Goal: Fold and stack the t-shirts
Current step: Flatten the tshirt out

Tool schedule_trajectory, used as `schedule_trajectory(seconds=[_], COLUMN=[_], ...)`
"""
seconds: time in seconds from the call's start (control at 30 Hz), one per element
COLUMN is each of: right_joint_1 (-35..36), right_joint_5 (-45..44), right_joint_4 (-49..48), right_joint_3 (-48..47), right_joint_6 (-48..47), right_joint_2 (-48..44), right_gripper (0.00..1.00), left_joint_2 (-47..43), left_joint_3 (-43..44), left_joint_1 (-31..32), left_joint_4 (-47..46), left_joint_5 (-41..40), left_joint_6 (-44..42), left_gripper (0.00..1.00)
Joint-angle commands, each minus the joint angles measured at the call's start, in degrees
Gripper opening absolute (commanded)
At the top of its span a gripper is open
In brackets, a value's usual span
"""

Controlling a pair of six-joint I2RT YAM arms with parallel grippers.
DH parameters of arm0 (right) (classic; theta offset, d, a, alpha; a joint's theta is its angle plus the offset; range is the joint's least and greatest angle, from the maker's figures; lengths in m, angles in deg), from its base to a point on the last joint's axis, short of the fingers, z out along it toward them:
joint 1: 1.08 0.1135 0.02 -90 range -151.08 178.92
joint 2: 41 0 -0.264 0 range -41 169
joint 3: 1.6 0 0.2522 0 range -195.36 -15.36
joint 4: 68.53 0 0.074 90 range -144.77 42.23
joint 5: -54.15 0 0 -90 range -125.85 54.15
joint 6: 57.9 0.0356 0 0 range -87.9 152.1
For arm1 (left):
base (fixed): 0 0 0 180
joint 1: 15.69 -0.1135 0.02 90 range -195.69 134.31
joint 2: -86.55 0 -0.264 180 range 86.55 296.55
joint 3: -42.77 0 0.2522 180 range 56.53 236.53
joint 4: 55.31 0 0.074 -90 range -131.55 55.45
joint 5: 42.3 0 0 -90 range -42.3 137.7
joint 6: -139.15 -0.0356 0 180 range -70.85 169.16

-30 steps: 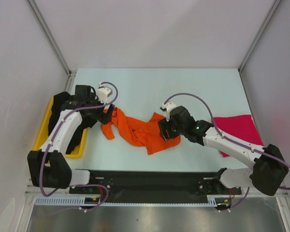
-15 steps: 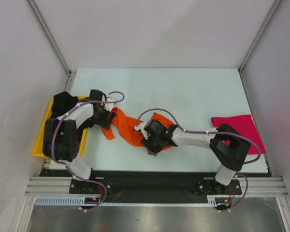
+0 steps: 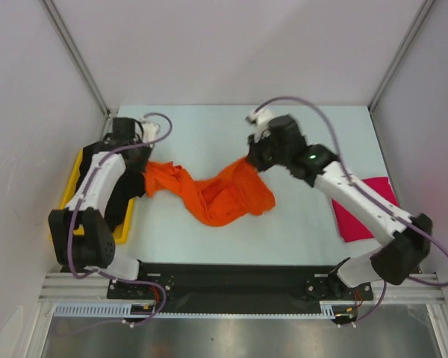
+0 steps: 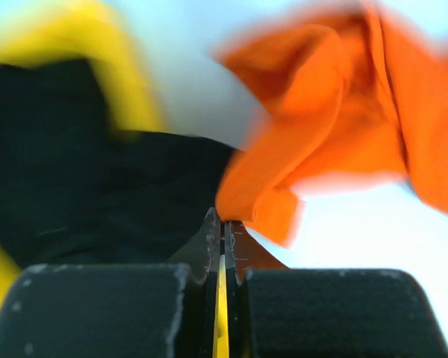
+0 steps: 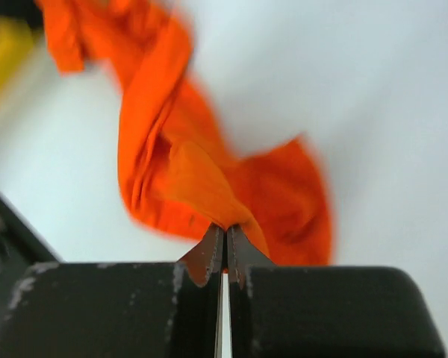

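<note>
T-shirt [image 3: 220, 195] in left tool [image 4: 222, 224], right tool [image 5: 225, 230]

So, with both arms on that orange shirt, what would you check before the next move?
1. Right gripper shut on the orange t-shirt: ok.
2. Left gripper shut on its other end: ok, though the view is blurred.
3. Orange t-shirt spread flat: not ok, bunched mid-table.
4. Black t-shirt free of the left gripper: ok; it lies close behind.
5. Pink t-shirt apart from the orange one: ok.
</note>
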Motion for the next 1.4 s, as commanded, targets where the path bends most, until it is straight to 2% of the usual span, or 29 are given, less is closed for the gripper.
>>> schedule_trajectory(seconds=[0.0, 0.03, 0.17, 0.43, 0.57, 0.63, 0.73, 0.83, 0.9, 0.97, 1.07, 1.2, 1.23, 1.27, 1.33, 1.37], right_joint_1=[-6.4, -9.2, -12.9, -15.2, -15.3, -15.2, -15.5, -17.5, -22.6, -28.0, -31.3, -30.8, -30.6, -30.5, -30.3, -30.3], right_joint_5=[2.5, 2.8, 3.5, 4.2, 4.1, 5.2, 1.9, -0.5, 0.9, 2.1, -0.3, -2.6, -2.1, -2.1, -2.4, -2.9], right_joint_4=[3.4, 4.7, 6.9, 8.6, 7.5, 8.0, 9.9, 8.9, 7.2, 5.4, 4.8, 2.6, 1.1, 0.7, 1.3, 2.8], right_joint_3=[-9.8, -13.4, -20.9, -32.0, -34.6, -35.0, -34.0, -31.7, -30.2, -31.4, -34.6, -35.8, -35.6, -35.7, -38.0, -39.7], right_joint_6=[0.6, 0.5, -1.0, 0.1, 2.2, 3.1, 4.2, 3.4, 3.7, 5.1, 7.5, 9.1, 10.5, 11.0, 11.9, 12.0], right_joint_2=[-9.6, -10.2, -11.5, -15.1, -19.7, -20.4, -20.0, -16.1, -12.4, -4.0, 8.2, 18.4, 20.3, 23.4, 27.0, 30.3], right_gripper=[0.0, 0.0, 0.0, 0.0, 0.0, 0.0, 0.0, 0.0, 0.0, 0.0, 0.0, 0.0, 0.0, 0.09, 0.46, 0.66], left_joint_2=[-9.5, -11.1, -14.2, -20.3, -21.2, -21.3, -21.1, -19.9, -18.0, -14.8, -13.5, -19.3, -19.8, -20.0, -20.0, -20.1], left_joint_3=[12.3, 14.4, 24.6, 34.5, 40.5, 40.1, 36.1, 26.3, 20.4, 16.8, 10.2, -4.8, -8.9, -10.1, -11.3, -11.6], left_joint_1=[-4.3, -5.1, -5.2, -5.4, -5.5, -5.6, -5.5, -4.5, -2.8, 0.7, 3.0, 6.9, 7.9, 9.0, 11.9, 12.5], left_joint_4=[2.7, 4.9, 8.4, 9.6, 12.1, 13.7, 14.8, 11.6, 7.8, 5.8, 3.5, -1.5, -1.2, 0.0, 5.5, 7.1], left_joint_5=[-0.9, -0.8, -1.4, -6.7, -4.7, -0.6, 6.8, 12.6, 12.2, 12.8, 15.0, 14.6, 14.7, 15.0, 17.8, 19.2], left_joint_6=[-1.4, -2.3, -4.3, -5.6, -4.7, -3.8, -1.1, 0.7, 0.1, -1.1, -6.9, -18.1, -19.4, -20.6, -23.6, -24.1], left_gripper=[0.0, 0.0, 0.0, 0.0, 0.0, 0.0, 0.0, 0.0, 0.0, 0.0, 0.03, 0.07, 0.1, 0.23, 0.53, 0.79])
